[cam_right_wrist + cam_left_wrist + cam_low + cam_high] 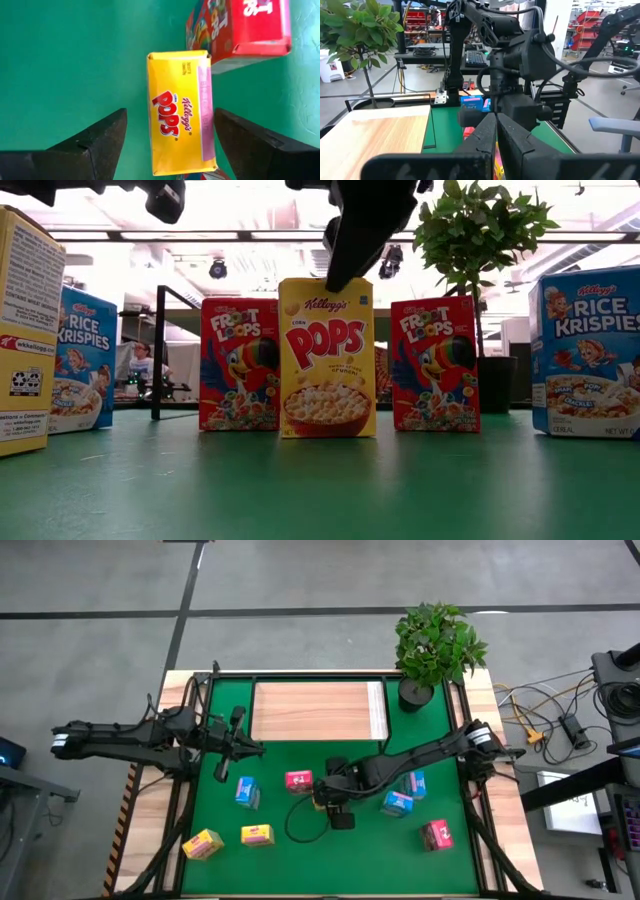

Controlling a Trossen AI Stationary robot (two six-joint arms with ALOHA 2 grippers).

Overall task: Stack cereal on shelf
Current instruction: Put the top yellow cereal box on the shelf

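Note:
A yellow Pops cereal box (327, 360) stands upright on the green mat (300, 860), near its middle. My right gripper (170, 116) hangs over it, pointing down and open, one finger on each side of the box top (182, 112) with a gap to only one. It also shows in the high view (335, 795). The light-wood shelf (318, 710) stands bare at the far side of the mat. My left gripper (245, 747) waits shut and empty, just left of the shelf's near corner. Other cereal boxes stand around on the mat.
Pink-red boxes (240, 363) (435, 363) stand close behind the yellow one. Blue boxes (247, 791) (398, 803) (415, 782), two yellow boxes (203, 844) (258, 834) and a pink-red box (437, 834) are spread over the mat. A potted plant (435, 645) stands by the shelf's right end.

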